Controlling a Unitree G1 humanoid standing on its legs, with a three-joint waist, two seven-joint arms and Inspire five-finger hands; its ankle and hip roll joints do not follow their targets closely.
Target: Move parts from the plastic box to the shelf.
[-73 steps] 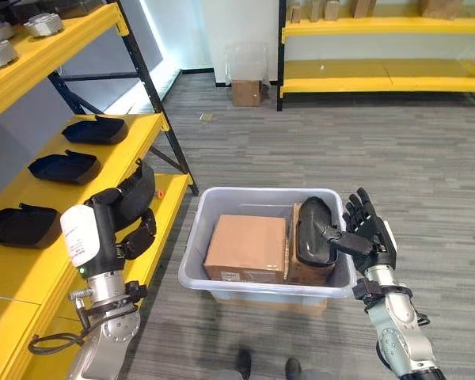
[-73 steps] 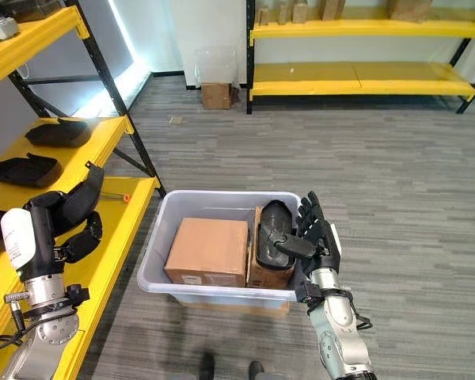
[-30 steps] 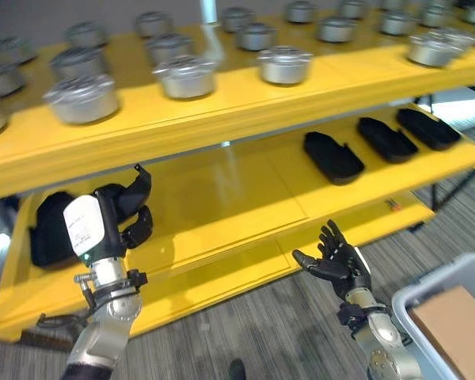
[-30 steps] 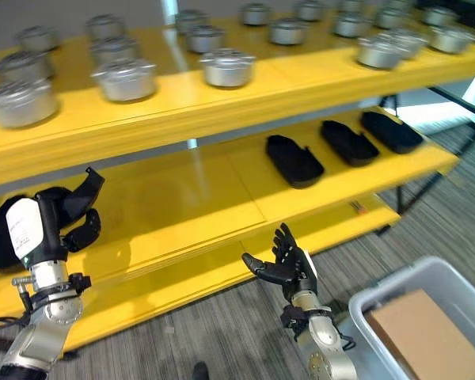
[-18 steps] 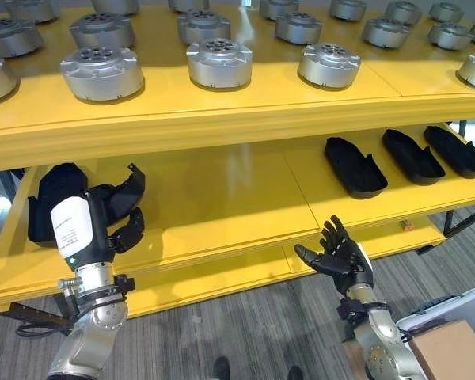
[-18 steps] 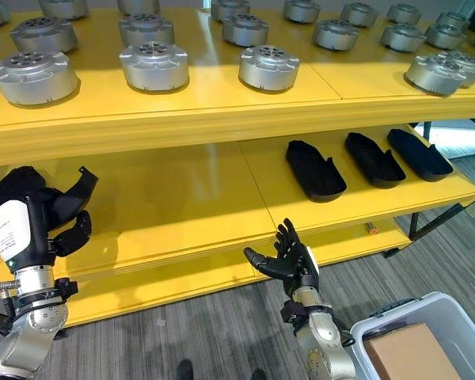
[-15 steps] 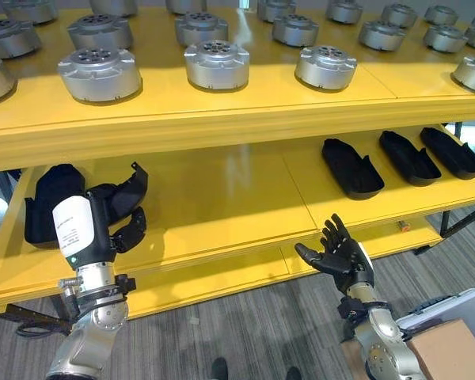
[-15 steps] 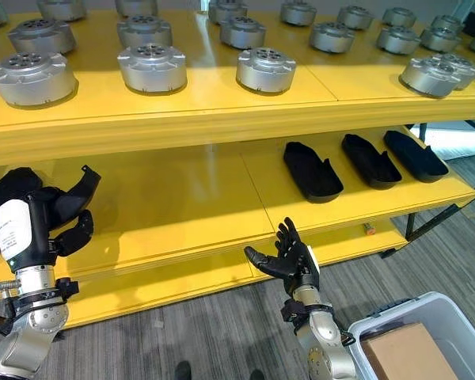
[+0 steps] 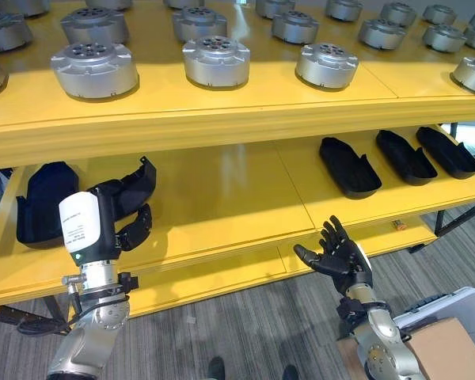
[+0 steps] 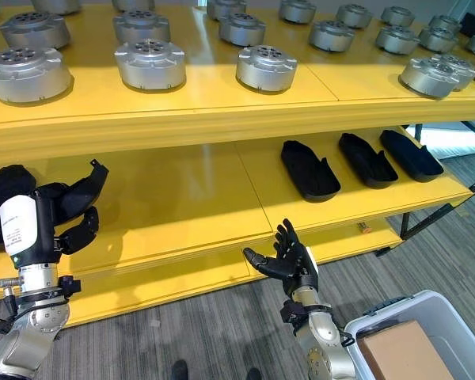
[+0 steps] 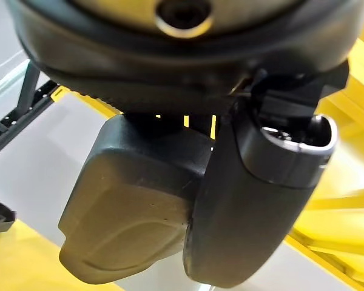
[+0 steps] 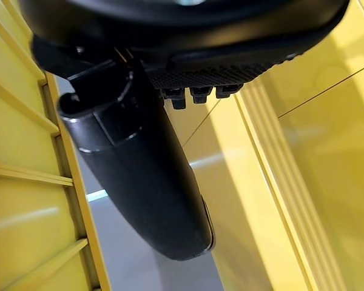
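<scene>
Now facing the shelf (image 9: 222, 198), the left hand (image 9: 115, 218) clutched a black part (image 9: 131, 194) at lower left; the right hand (image 9: 336, 257) hung open, empty.

The left robot hand (image 9: 125, 212) is raised upright on its silver-grey arm in front of the middle shelf (image 9: 222, 198), wrist vertical, with the white cover on the back of the hand facing the head camera. Its fingers are curled round a black part (image 9: 131, 191), which stands out past the fingertips toward the shelf. The right robot hand (image 9: 338, 258) is lifted lower down, just before the shelf's front edge, palm turned up and toward the shelf. Its fingers are spread and nearly straight, the thumb stretched out sideways, and it holds nothing.
</scene>
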